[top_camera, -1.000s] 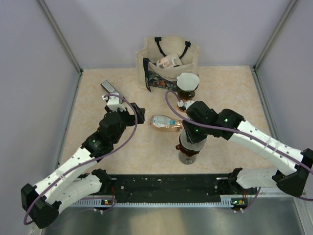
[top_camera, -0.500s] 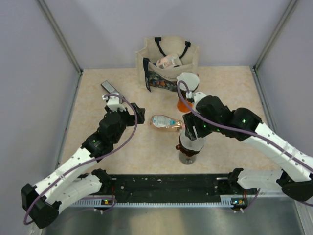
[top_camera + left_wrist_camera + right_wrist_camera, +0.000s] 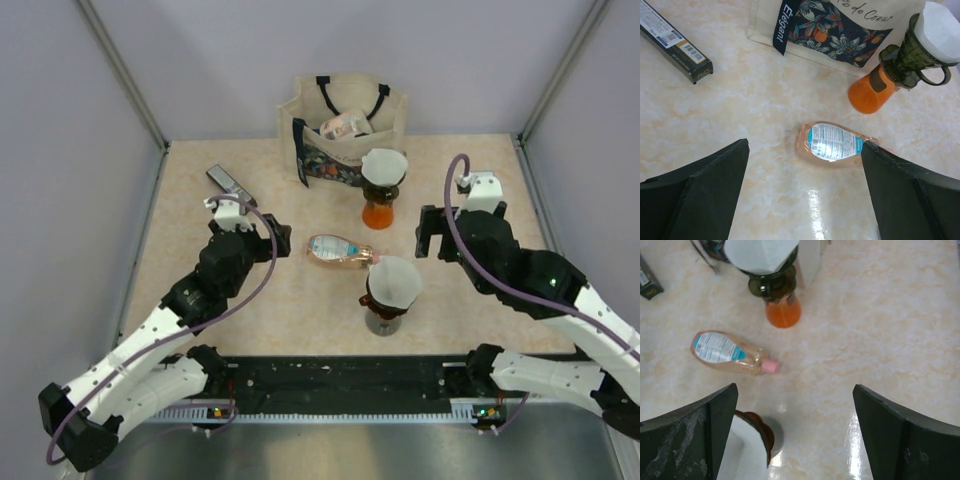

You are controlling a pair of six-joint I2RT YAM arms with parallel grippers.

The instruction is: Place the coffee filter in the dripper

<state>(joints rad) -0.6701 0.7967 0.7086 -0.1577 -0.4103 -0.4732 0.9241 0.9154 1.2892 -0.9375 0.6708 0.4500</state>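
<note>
From the top view, I see the coffee filter (image 3: 398, 280) seated in the dripper (image 3: 380, 312) near the front of the bench (image 3: 480, 180). The right end effector (image 3: 440, 238) hangs behind and to its right, apart from it and released. The left end effector (image 3: 281, 239) hovers left of a lying bottle (image 3: 338, 249), also released.

On the left wrist view, the fingers are spread wide with nothing between them, and a second dripper (image 3: 912, 55) stands beside the tote bag (image 3: 840, 25).

On the right wrist view, the fingers are wide and empty, with the filter at lower left.

bag (image 3: 832, 36) tag "Elegant", front "de Coeur"
</note>
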